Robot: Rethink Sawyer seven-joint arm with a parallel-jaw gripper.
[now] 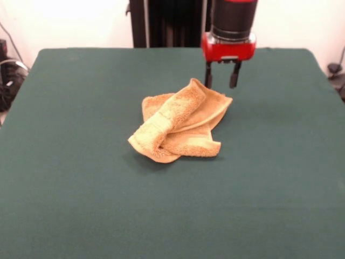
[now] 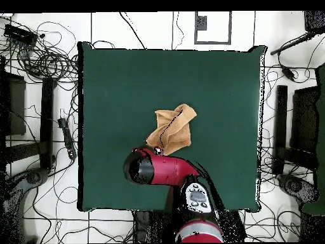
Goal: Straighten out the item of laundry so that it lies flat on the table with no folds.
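The golden-orange towel (image 1: pixel 180 121) lies crumpled near the middle of the dark green table (image 1: pixel 81 178), folded over itself with one rolled fold running diagonally across its top. It also shows in the overhead view (image 2: pixel 172 129) as a bunched shape. My gripper (image 1: pixel 221 82) hangs just above the towel's far right corner. Its two dark fingers (image 1: pixel 208 76) are spread apart and hold nothing. In the overhead view the red arm's head (image 2: pixel 141 167) covers the gripper, right beside the towel's near edge.
The robot's dark pedestal (image 1: pixel 167 24) stands behind the table's far edge. Cables (image 2: pixel 38 57) and black stands (image 2: pixel 282 127) lie on the floor round the table in the overhead view.
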